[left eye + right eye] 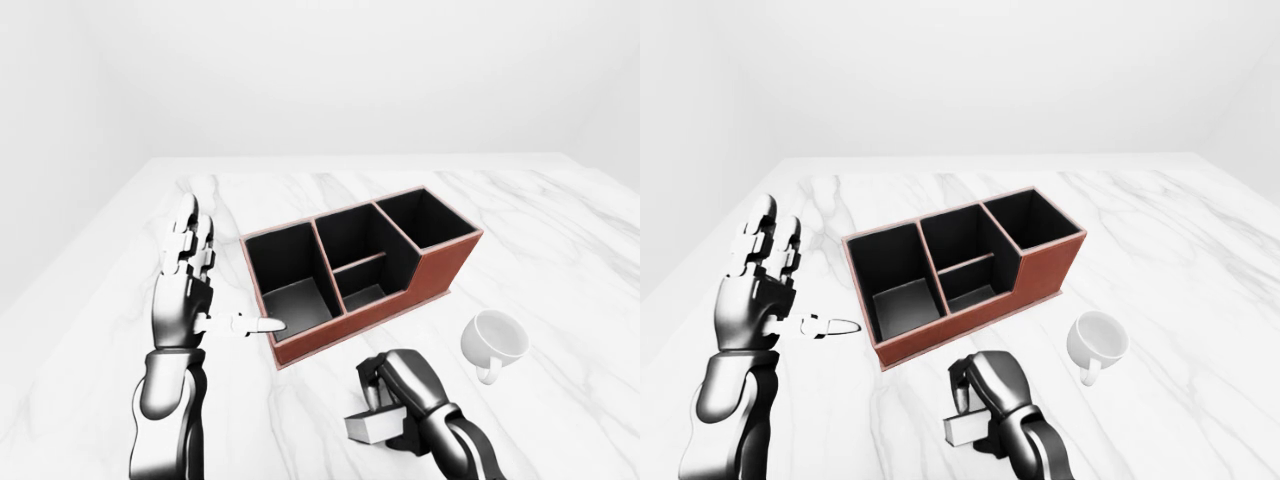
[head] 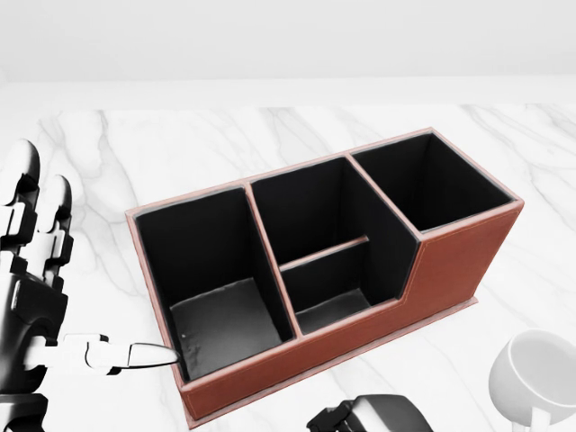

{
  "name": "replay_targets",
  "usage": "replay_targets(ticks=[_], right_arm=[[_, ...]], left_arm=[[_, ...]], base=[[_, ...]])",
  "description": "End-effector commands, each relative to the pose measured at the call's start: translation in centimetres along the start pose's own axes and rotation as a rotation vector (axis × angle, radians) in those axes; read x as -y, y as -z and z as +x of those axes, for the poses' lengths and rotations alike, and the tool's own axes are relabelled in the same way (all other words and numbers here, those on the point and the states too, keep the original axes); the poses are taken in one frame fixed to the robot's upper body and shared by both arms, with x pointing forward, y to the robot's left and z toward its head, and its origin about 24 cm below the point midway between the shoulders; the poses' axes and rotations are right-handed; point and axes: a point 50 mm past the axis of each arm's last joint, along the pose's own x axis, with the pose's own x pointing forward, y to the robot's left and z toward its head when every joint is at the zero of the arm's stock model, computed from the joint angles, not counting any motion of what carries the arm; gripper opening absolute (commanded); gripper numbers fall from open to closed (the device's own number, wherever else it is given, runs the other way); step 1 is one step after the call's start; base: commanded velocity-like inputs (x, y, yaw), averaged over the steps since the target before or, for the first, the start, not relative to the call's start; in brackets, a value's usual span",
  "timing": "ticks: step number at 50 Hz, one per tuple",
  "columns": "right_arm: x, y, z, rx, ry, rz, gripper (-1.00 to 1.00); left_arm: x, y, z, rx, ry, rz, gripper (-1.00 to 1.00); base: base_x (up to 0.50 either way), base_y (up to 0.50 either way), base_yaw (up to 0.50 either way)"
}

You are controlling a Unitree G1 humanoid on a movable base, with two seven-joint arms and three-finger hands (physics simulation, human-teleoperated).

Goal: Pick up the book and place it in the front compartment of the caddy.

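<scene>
The book [image 1: 372, 427] is a small grey block with a pale edge, held under the curled fingers [image 1: 385, 378] of the right hand [image 1: 405, 395], low on the marble table [image 1: 560, 250]. Above these fingers stands the red-brown caddy [image 1: 430, 270], its dark compartments open upward. Right of them lies a white cup [image 1: 494, 340]. The left hand [image 1: 188, 275] is spread wide, thumb tip beside the caddy's low corner.
</scene>
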Motion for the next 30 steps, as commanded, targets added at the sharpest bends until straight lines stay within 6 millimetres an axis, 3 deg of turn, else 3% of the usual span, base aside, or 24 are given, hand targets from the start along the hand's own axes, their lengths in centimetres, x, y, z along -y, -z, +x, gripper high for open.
replay_targets(ticks=[1,30], right_arm=[[0.8,-0.6,-0.1,0.026,0.032,0.014,-1.00],[7.2,-3.1,-0.7,0.058,0.136,0.005,-1.00]], left_arm=[[0.0,0.1,0.0,-0.004,0.001,-0.001,1.00],[0.0,0.0,0.0,0.002,0.000,0.000,1.00]], base=[[0.00,0.00,0.00],[0.00,0.00,0.00]])
